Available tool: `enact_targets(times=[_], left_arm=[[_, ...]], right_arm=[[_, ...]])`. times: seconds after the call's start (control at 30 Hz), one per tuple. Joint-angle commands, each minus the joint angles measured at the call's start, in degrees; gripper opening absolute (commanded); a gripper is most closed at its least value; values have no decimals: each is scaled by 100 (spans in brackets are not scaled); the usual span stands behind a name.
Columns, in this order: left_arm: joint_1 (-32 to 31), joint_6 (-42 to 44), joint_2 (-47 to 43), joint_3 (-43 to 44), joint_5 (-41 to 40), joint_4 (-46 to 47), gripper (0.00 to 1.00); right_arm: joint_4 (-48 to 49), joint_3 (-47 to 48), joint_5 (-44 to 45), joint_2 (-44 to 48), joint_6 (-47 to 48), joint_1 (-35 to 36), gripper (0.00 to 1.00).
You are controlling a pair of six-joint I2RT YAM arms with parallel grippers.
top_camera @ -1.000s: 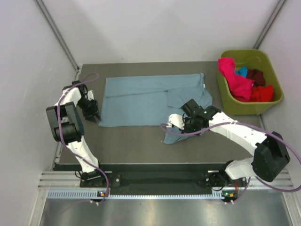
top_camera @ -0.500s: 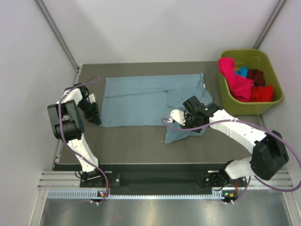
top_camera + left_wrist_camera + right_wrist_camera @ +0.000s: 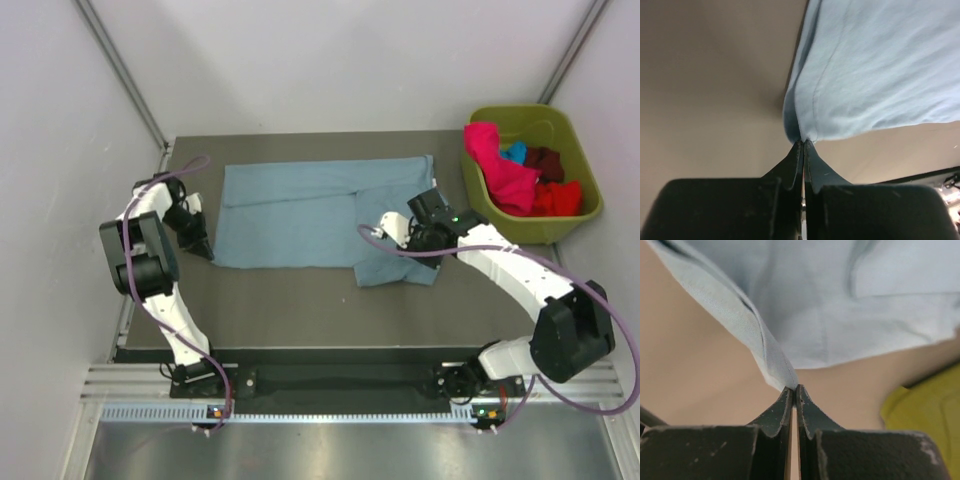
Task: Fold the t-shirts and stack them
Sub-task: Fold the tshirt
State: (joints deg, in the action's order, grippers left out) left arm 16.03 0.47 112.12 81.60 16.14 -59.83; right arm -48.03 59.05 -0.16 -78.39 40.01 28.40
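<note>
A large grey-blue t-shirt [image 3: 300, 215] lies spread on the dark table [image 3: 290, 310], its right part bunched and folded over. My left gripper [image 3: 203, 251] [image 3: 803, 141] is shut on the shirt's [image 3: 875, 65] near left corner. My right gripper [image 3: 408, 238] [image 3: 794, 387] is shut on a hem fold of the same shirt [image 3: 840, 310] at its right side, lifting that edge. Pink [image 3: 500, 165], turquoise [image 3: 514, 152], maroon [image 3: 545, 160] and red [image 3: 560, 198] t-shirts lie heaped in the bin.
An olive-green plastic bin [image 3: 535, 232] stands at the table's back right corner, and its rim [image 3: 930, 410] shows in the right wrist view. White walls close in the table on the left, back and right.
My left gripper has closed on the shirt's near left corner. My right gripper has carried its held fold up and to the right, drawing the shirt's lower right flap with it.
</note>
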Motion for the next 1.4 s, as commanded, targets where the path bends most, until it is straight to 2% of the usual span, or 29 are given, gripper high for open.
enact_targets(times=[0.0,0.3,0.5,0.7,0.93,1.37], left_arm=[[58,286,-68,610,257,-265,0],[49,349,327,1340,671,-82,0],[49,471,1091,2306,820,-28,0],[32,551,1768,3484,899,-467,0],[-153,735,2332,4678,961,-679,0],[-364,560,2991,5507,671,-433,0]], right_arm=[[118,545,218,175,-151,-186,0],[303,1406,534,-413,-405,-572,0],[567,2066,816,-1063,-590,-871,0],[707,2848,1000,-1618,-574,-1170,0],[918,3587,966,-2521,-564,-1223,0],[1050,5405,1089,-3955,-476,-1276,0]])
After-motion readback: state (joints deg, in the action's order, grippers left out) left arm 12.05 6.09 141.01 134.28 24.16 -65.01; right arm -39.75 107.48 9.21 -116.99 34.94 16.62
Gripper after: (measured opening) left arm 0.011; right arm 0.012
